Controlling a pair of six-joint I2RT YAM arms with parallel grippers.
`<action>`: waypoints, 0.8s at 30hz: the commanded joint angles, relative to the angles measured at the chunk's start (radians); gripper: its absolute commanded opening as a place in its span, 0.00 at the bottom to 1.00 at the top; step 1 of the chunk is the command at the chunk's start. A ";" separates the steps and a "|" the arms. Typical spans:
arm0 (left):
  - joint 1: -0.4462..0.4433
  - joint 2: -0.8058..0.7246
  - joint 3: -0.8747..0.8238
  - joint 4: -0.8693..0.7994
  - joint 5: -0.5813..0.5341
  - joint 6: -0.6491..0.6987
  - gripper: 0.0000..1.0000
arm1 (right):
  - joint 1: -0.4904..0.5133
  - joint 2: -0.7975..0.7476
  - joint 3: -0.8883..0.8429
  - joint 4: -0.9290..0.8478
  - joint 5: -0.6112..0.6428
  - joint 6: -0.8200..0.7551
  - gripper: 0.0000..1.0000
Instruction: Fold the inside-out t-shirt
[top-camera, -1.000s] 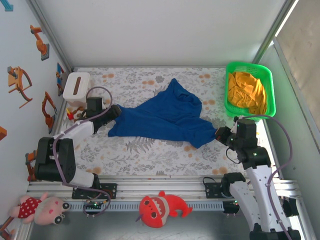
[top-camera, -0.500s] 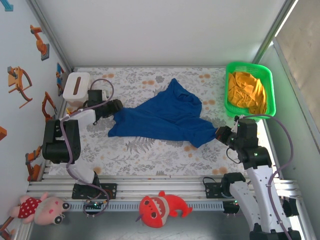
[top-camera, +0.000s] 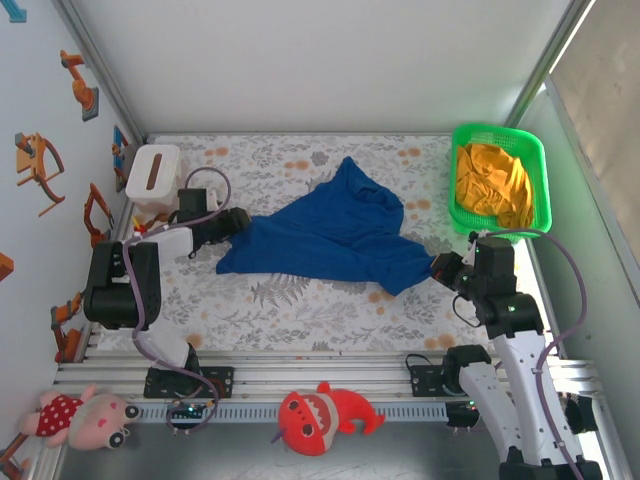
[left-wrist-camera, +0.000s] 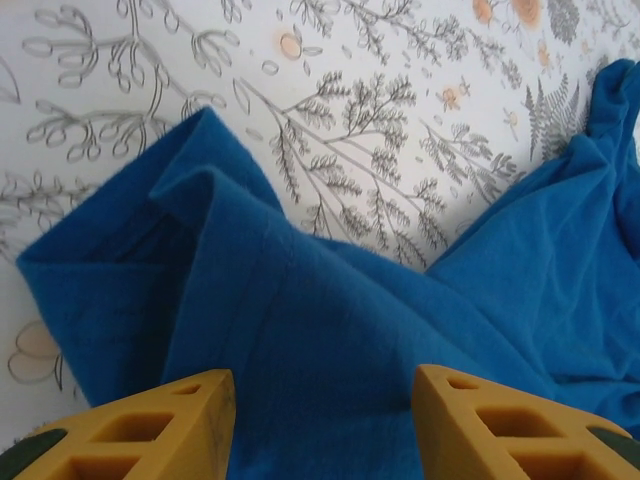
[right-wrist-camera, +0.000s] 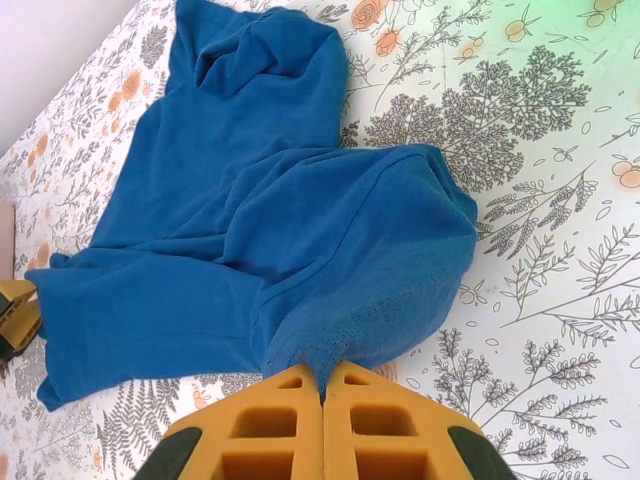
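Note:
The inside-out t-shirt (top-camera: 330, 235) is royal blue and lies rumpled across the middle of the floral table cover, one part bunched toward the back. My left gripper (top-camera: 236, 220) is at its left edge. In the left wrist view its yellow fingers (left-wrist-camera: 150, 430) stand apart, open, with a raised fold of the t-shirt (left-wrist-camera: 330, 330) between them. My right gripper (top-camera: 441, 268) is at the shirt's right corner. In the right wrist view that gripper (right-wrist-camera: 322, 388) is shut on a pinch of the t-shirt (right-wrist-camera: 260, 220) at its stitched hem.
A green basket (top-camera: 540, 170) holding an orange-yellow garment (top-camera: 492, 182) stands at the back right. A white tissue box (top-camera: 152, 172) sits at the back left, close behind my left arm. Plush toys (top-camera: 325, 415) lie beyond the near rail. Walls enclose the table.
My left arm has folded back and its gripper has edged further onto the shirt's left edge, its fingers drawing a little closer together. The right arm and the shirt's right corner have stayed still.

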 joint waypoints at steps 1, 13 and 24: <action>-0.010 -0.076 -0.057 0.016 -0.044 -0.023 0.48 | -0.003 -0.007 0.022 -0.013 0.001 -0.012 0.00; -0.018 -0.264 -0.156 -0.074 -0.250 -0.056 0.51 | -0.004 -0.006 0.002 0.004 -0.001 -0.006 0.00; -0.055 -0.124 -0.105 -0.094 -0.226 -0.103 0.41 | -0.003 -0.008 0.007 0.000 0.001 -0.007 0.00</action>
